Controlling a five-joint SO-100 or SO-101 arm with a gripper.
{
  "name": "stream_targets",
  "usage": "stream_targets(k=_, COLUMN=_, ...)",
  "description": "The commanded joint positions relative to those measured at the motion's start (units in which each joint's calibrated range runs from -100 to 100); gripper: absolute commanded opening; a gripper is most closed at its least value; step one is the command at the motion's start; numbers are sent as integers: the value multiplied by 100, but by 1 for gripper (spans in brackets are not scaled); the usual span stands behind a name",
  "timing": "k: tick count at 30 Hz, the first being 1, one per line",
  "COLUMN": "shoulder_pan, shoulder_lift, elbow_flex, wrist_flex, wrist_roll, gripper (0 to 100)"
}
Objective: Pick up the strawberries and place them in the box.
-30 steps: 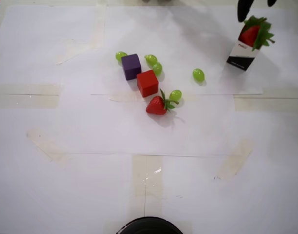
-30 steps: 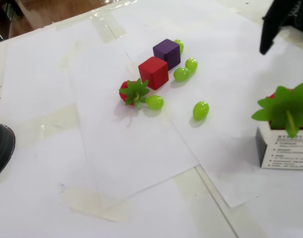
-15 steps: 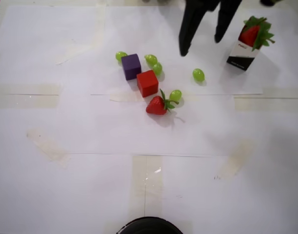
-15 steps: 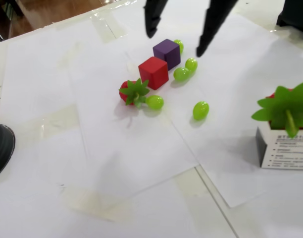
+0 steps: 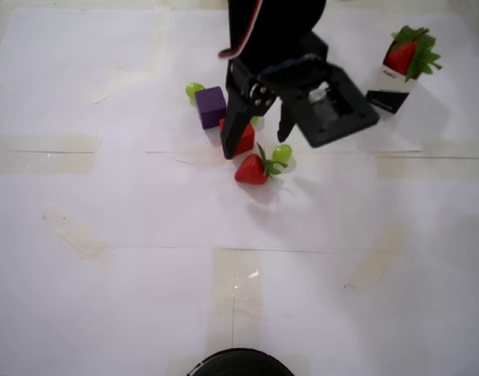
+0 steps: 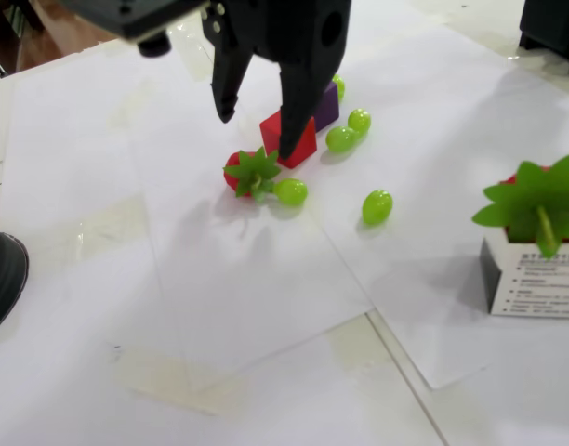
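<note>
The arm has swung in from the far edge, and its jaws [image 6: 257, 135] now hang spread open and empty over the red cube [image 6: 297, 144], just above the loose strawberry [image 5: 252, 168] on the tabletop [image 5: 145, 298]. That strawberry lies beside a grape [image 5: 282, 153]. Well apart, the box [image 6: 531, 275] stands upright with one strawberry already inside. A purple cube [image 5: 210, 106] sits next to the red one.
</note>
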Motion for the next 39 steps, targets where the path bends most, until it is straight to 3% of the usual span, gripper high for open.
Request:
stream_targets(k=1, shoulder_pan=94, shoulder_lift=188, elbow_flex=-810, wrist_flex=-107, wrist_roll=63, gripper=29)
stream_targets(k=39, shoulder_pan=87, shoulder_lift=1142, elbow_flex=-1347, wrist_flex=-205, wrist_roll=-98, gripper=14)
